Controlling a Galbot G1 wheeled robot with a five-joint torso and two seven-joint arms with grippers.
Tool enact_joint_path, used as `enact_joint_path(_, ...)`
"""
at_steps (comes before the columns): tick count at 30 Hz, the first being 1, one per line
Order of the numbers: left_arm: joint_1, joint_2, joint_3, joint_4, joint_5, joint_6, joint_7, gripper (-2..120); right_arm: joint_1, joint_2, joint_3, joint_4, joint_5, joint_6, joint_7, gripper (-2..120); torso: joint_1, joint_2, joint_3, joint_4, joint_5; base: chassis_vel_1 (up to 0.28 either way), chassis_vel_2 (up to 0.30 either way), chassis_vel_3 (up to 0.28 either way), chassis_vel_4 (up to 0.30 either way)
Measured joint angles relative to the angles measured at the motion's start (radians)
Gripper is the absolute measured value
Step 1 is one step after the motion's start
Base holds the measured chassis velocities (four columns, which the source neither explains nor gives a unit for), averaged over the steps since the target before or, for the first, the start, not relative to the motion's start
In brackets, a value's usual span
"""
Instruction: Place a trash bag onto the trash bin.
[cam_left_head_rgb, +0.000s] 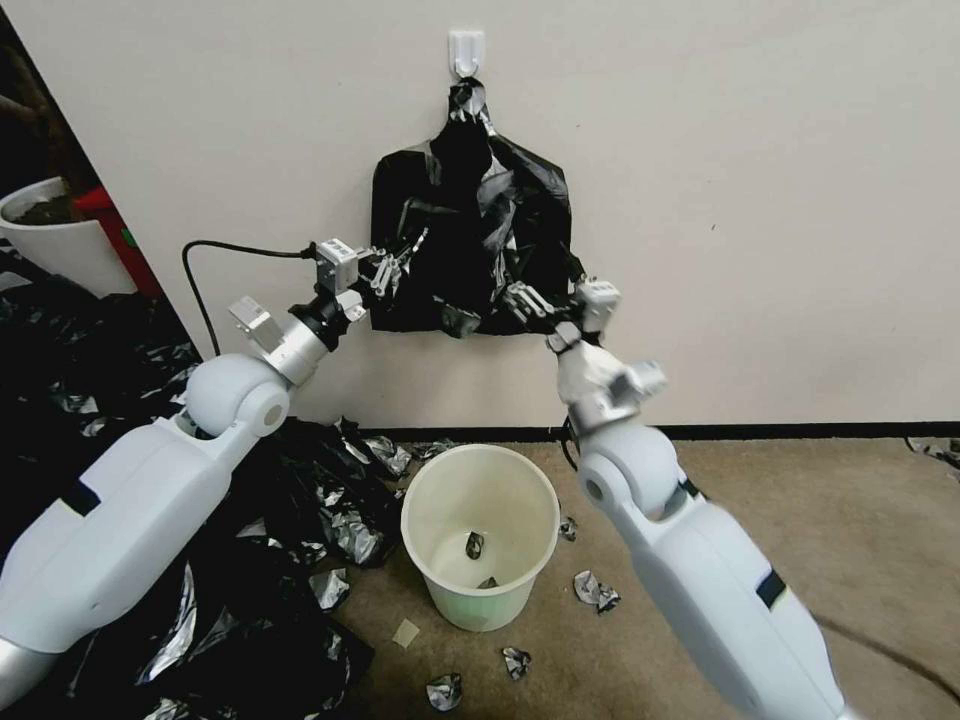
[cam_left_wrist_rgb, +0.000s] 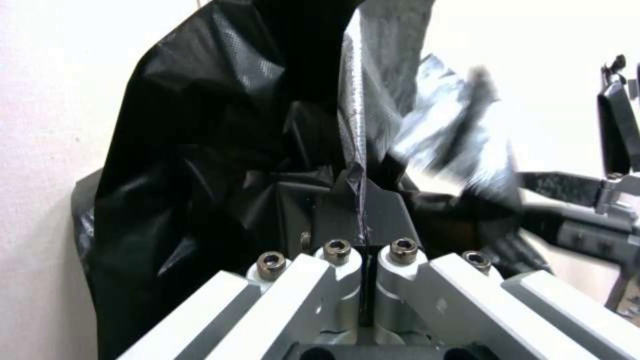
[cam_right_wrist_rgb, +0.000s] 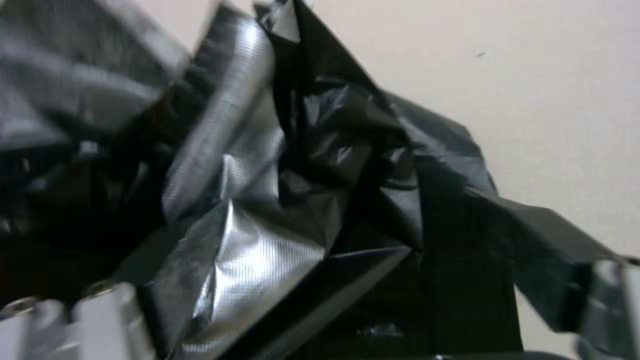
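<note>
The trash bin (cam_left_head_rgb: 480, 535) stands on the floor by the wall, holding two small black scraps. Above it the trash bag (cam_left_head_rgb: 470, 235), glossy, wrinkled black film, hangs from a wall hook (cam_left_head_rgb: 466, 50). The left claw (cam_left_head_rgb: 388, 268) pinches its lower left edge; the right claw (cam_left_head_rgb: 522, 300) is at its bottom edge, not gripping

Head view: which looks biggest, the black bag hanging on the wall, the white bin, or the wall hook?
1. Black bag, gripped by left claw only.
2. White bin, somewhat smaller, though nearer the camera.
3. Wall hook, far smallest.
</note>
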Motion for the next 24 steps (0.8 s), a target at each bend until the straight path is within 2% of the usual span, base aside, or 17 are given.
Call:
enact_joint_path(2, 0.002, 0.0, -0.002, -0.001, 0.0, 0.0, 0.0, 0, 0.012, -0.007, -0.018, 0.006, -0.001, -0.017, 0.014, 99, 0.0, 0.0, 0.0, 0.0, 0.0, 0.0, 0.0, 0.0, 0.0)
enact_joint_path(8, 0.006, -0.003, -0.008, -0.003, 0.001, 0.0, -0.001, 0, 0.04, -0.016, -0.046, 0.046, 0.059, -0.036, 0.012, 100, 0.0, 0.0, 0.0, 0.0001, -0.0002, 0.0, 0.0, 0.0, 0.0)
enact_joint_path(13, 0.005, -0.011, -0.01, -0.002, 0.002, 0.001, -0.001, 0, 0.006, -0.04, -0.041, 0.115, 0.073, -0.042, -0.062, 100, 0.0, 0.0, 0.0, -0.0002, -0.0002, 0.0, 0.0, 0.0, 0.0)
enact_joint_path(19, 0.003, -0.012, -0.01, -0.001, 0.001, 0.001, -0.001, 0, 0.033, -0.05, -0.054, 0.061, -0.048, -0.089, -0.069, 100, 0.0, 0.0, 0.0, -0.0001, -0.0002, 0.0, 0.0, 0.0, 0.0)
enact_joint_path(20, 0.002, -0.015, -0.007, -0.001, 0.001, 0.001, -0.002, 0, 0.061, -0.043, -0.065, 0.031, -0.082, -0.12, -0.067, 100, 0.0, 0.0, 0.0, -0.0001, -0.0001, 0.0, 0.0, 0.0, 0.0)
enact_joint_path(24, -0.003, -0.025, -0.002, -0.001, 0.001, 0.003, -0.006, 0, 0.118, -0.02, -0.09, -0.018, -0.09, -0.169, -0.024, 100, 0.0, 0.0, 0.0, 0.0001, -0.0003, 0.0, 0.0, 0.0, 0.0)
